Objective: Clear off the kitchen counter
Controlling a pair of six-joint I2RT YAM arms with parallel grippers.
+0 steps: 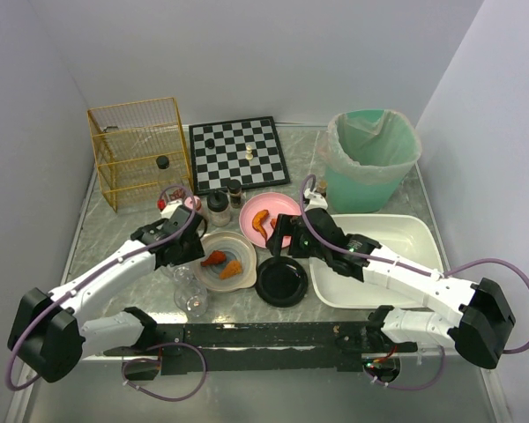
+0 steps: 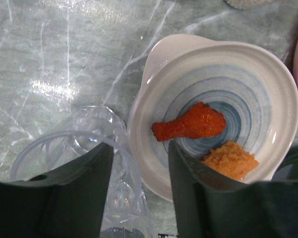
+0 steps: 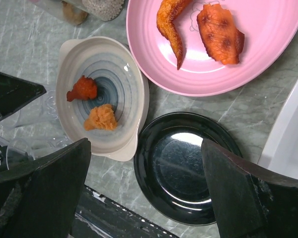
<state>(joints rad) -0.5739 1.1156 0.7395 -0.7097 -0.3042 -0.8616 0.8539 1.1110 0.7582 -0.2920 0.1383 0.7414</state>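
Desk [image 1: 95, 240] is the green marble-look top filling the whole booth floor, and it carries plenty. At its middle sits a blue-ringed bowl [image 1: 242, 256] with a red drumstick [image 2: 191, 123] and a crumbed nugget [image 2: 231, 158] in it. A clear cup [image 1: 191, 295] stands upright touching the bowl's near-left edge. A black plate [image 1: 281, 280] is just right of the bowl. A pink plate [image 1: 278, 204] with two fried pieces lies just beyond. Further out are two small jars [image 1: 219, 209], a chessboard [image 1: 238, 154] far middle, a yellow wire basket [image 1: 141, 150] far left, a green bin [image 1: 370, 163] far right and a white tray [image 1: 406, 238] near right.

Left gripper [image 2: 139, 168] hangs low over the seam between cup and bowl. It is part-way apart and not clamped on anything I can see: one finger is over the cup, the other over the bowl's inside. Whether a pad touches the cup, can't tell. Right gripper [image 3: 144, 163] is spread wide, grasping nothing, above the black plate.

Step in hand, my read: early in the clearing, a first pick at cup or bowl rim by the left arm. Which of the two is the target is unclear.

Next move calls for committing to one of them. The cup is thin and would crush or tip, so it wants a gentle pinch on its wall. The bowl wants a firm rim grip, kept level so the food stays in. Then lift and carry right, to the tray or bin.
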